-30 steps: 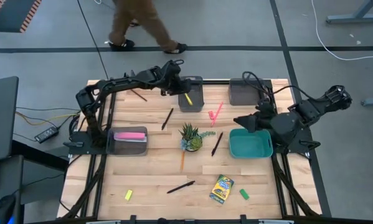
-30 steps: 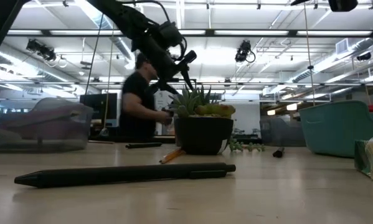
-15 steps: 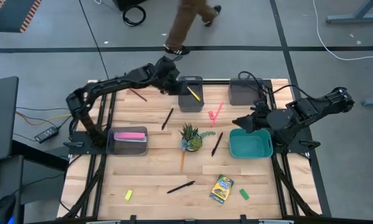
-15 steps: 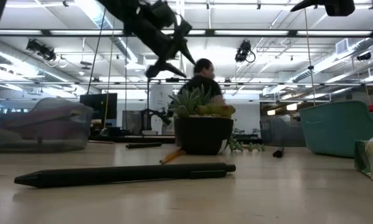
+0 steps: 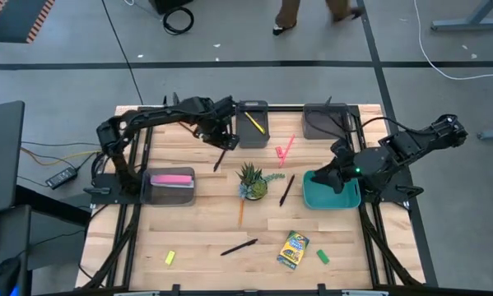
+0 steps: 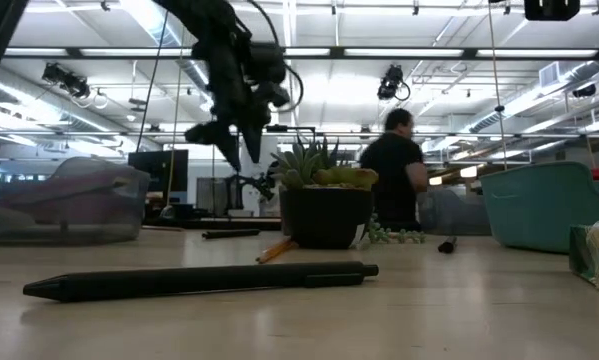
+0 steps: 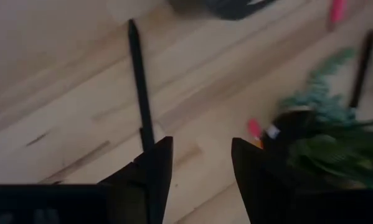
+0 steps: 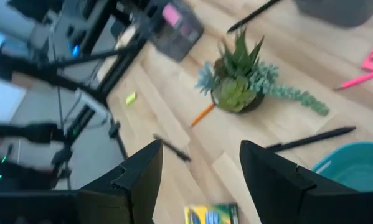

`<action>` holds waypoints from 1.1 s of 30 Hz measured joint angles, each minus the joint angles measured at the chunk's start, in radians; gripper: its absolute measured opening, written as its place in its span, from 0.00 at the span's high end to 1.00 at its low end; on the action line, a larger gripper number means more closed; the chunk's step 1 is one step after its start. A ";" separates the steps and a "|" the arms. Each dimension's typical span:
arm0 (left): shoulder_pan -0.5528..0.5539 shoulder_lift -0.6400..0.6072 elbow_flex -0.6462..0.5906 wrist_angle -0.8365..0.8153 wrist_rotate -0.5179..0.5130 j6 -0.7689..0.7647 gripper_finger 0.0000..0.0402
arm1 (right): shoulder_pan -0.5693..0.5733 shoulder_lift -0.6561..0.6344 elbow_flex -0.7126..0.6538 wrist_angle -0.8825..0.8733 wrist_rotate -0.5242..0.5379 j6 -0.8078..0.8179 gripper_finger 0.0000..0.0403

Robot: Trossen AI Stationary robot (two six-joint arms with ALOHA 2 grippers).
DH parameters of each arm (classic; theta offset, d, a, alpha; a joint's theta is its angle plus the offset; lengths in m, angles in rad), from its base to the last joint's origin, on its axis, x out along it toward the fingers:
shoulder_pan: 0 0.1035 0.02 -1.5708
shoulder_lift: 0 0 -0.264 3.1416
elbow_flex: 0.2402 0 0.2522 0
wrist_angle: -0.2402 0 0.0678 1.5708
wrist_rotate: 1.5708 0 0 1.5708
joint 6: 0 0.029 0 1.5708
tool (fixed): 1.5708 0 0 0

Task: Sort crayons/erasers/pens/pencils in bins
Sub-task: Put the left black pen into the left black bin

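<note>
Black and slim, a pen [image 5: 221, 156] is lying on the pale wood worktop [image 5: 197, 230] just below the left end effector [image 5: 222, 138], whose fingers are being held apart with nothing between them. In the left wrist view the pen [image 7: 139, 93] is seen running slantwise toward the gap, so a skewed closing could roll the round stick away or pin only its tip. A yellow pen [image 5: 253, 123] is already resting in the dark narrow bin [image 5: 252, 105]. The right end effector [image 5: 327, 175] is being held spread and empty over the smooth teal bin [image 5: 332, 200]. Spiky plant [image 5: 251, 182] leaves are crowding the middle, and an orange pencil [image 5: 240, 214] beside the pot could be snagged. The flat printed crayon box [image 5: 293, 249] and the stubby green eraser [image 5: 323, 256] are waiting near the front edge.
</note>
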 joint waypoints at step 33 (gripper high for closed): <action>-0.115 0.212 -0.115 0.016 -0.112 0.115 0.57 | -0.001 0.000 0.000 -0.080 0.025 0.049 0.45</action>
